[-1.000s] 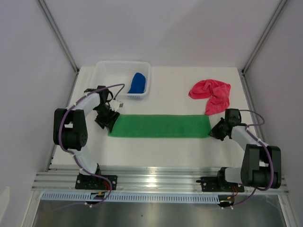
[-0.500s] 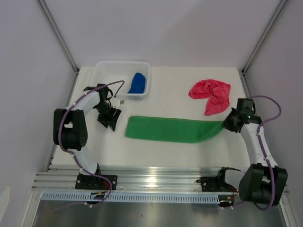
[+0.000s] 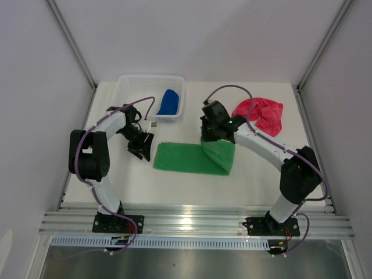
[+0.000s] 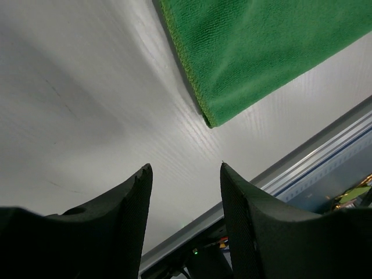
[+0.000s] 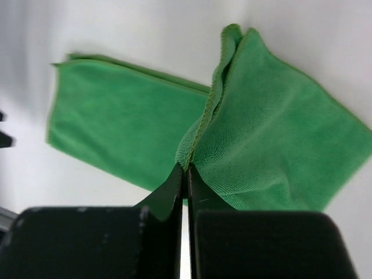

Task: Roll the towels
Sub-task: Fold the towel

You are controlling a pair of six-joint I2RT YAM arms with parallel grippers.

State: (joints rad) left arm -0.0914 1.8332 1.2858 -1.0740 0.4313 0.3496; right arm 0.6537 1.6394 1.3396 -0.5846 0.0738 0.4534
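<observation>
The green towel (image 3: 183,158) lies flat mid-table, its right end lifted and doubled back over itself. My right gripper (image 3: 208,138) is shut on that end's stitched edge, seen in the right wrist view as the green towel (image 5: 273,145) pinched at the right gripper (image 5: 186,168). My left gripper (image 3: 143,151) stands open just left of the towel, apart from it. Between the fingers of the left gripper (image 4: 184,174) only bare table shows, with the green towel's corner (image 4: 256,52) ahead. The blue towel (image 3: 168,102) lies in the basket. The pink-red towel (image 3: 263,115) is bunched at the back right.
A white mesh basket (image 3: 125,87) stands at the back left, close behind my left arm. An aluminium rail (image 3: 192,220) runs along the near table edge. Frame posts and white walls close in both sides.
My right arm dragged the green towel rightward away from the left gripper, then swung left and back, carrying the towel's right end over its middle. The left gripper stayed nearly still.
</observation>
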